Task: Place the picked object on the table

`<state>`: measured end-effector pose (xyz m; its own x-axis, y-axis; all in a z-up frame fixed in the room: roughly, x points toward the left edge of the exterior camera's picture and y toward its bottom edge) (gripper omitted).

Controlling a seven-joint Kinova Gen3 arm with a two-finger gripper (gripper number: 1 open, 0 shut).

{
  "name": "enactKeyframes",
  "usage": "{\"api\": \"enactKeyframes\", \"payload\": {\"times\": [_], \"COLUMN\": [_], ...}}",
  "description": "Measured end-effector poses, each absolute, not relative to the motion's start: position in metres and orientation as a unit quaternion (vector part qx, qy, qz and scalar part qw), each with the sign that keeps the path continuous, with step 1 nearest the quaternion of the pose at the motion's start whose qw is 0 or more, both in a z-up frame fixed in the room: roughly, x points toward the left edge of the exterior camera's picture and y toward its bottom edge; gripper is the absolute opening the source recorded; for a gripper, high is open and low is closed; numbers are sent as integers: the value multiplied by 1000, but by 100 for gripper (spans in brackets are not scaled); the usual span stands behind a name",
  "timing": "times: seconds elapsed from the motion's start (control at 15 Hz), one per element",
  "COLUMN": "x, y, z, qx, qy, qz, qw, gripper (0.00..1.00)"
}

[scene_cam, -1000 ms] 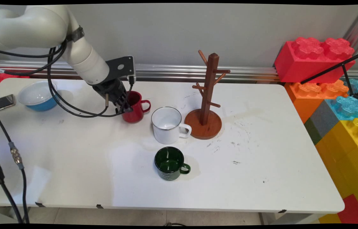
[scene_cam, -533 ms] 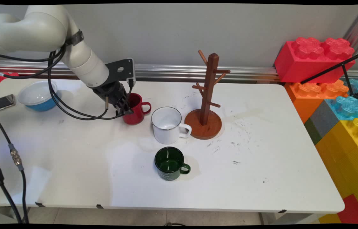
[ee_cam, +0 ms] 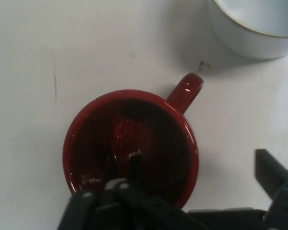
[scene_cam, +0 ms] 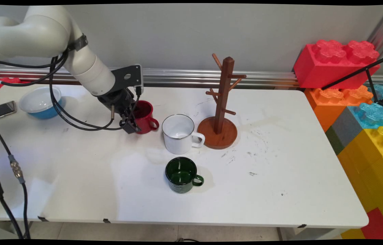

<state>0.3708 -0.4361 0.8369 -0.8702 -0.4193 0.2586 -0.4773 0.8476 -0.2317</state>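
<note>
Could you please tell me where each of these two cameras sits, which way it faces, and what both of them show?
Main view: fixed above the table's near side, looking down across the white table toward the wall; the white arm and black gripper enter from upper left.
Hand view: on the hand, looking down along the gripper into the red ceramic mug; the black linkage and fingers rise from the bottom.
Shared: the red ceramic mug and the white enamel mug.

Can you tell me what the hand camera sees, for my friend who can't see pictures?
A red mug is seen from above, with one black finger of the gripper inside it and the other outside its rim. Part of a white mug shows at the top right, on the white table.
</note>
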Motion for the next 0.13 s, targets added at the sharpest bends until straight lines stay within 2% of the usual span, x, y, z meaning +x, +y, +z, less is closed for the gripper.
{"api": "enactKeyframes", "payload": {"times": [0.13], "x": [370], "y": [-435], "z": [840], "qx": [236], "qy": [-955], "qz": [145], "qw": [101], "gripper": [100]}}
